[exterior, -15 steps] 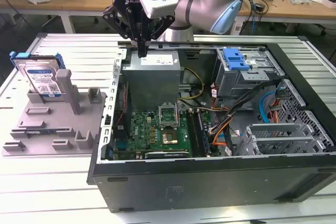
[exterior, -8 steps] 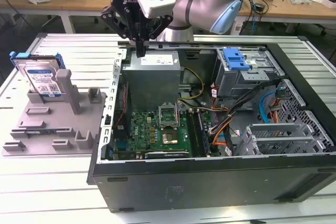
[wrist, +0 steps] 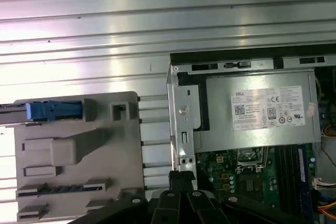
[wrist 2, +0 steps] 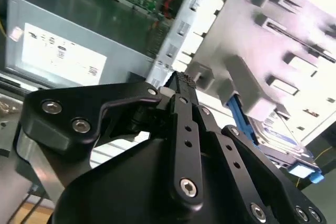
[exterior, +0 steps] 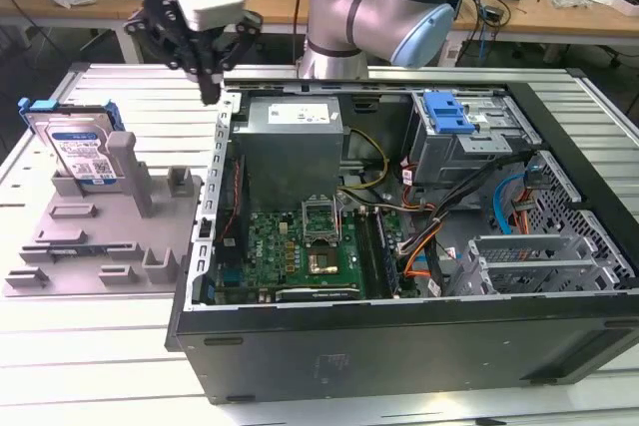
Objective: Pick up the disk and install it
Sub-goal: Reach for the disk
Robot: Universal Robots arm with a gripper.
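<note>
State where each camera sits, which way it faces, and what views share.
Exterior view: off the arm, looking down at the open computer case, fixture tray, arm and gripper.
First wrist view: on the wrist, looking straight down past the shut gripper at the power supply.
Second wrist view: on the wrist, looking obliquely along the gripper.
All show the disk in the fixture tray.

Blue-railed silver disk [exterior: 84,154], grey tray [exterior: 105,248]
</note>
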